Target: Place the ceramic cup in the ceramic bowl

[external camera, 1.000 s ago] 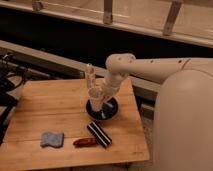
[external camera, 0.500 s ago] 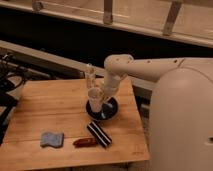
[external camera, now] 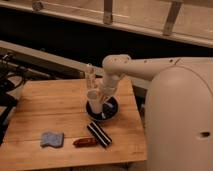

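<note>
The white ceramic cup (external camera: 93, 96) is over the left rim of the dark ceramic bowl (external camera: 111, 112), which sits on the wooden table (external camera: 50, 112) near its right side. My gripper (external camera: 101, 96) reaches down from the white arm (external camera: 130, 67) and is right beside the cup, over the bowl. The cup looks upright; I cannot tell whether its base rests in the bowl.
A clear slim shaker (external camera: 90, 75) stands just behind the cup. A black-and-white striped block (external camera: 99, 134) lies in front of the bowl, a reddish-brown item (external camera: 85, 142) to its left and a blue sponge (external camera: 52, 139) further left. The robot's body (external camera: 180, 120) fills the right.
The arm, cup and gripper stay in almost the same place over the bowl; the gripper has opened partway.
</note>
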`<state>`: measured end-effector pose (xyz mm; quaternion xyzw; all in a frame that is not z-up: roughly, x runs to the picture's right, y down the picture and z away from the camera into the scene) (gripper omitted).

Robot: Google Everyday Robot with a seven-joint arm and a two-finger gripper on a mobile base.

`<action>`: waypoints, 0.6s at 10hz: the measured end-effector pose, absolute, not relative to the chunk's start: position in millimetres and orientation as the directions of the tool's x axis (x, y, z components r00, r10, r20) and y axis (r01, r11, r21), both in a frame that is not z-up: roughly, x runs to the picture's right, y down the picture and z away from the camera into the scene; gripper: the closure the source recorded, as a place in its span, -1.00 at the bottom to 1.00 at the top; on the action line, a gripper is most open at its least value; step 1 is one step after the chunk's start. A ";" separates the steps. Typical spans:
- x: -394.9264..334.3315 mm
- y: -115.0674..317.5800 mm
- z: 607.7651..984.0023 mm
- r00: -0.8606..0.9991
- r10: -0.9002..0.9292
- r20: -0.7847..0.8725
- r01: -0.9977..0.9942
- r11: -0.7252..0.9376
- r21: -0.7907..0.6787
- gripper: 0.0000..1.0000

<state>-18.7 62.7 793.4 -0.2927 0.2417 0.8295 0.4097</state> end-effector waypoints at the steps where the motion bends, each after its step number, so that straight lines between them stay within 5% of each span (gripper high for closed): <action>1: -19.3 63.1 794.7 -0.493 0.537 -0.685 -0.822 -0.546 0.163 -0.10; 3: -22.0 63.3 795.1 -0.488 0.537 -0.688 -0.826 -0.540 0.164 -0.30; 4: -23.5 61.8 794.5 -0.484 0.539 -0.689 -0.828 -0.537 0.162 -0.58; 6: -23.4 57.4 790.5 -0.482 0.543 -0.687 -0.830 -0.533 0.161 -0.70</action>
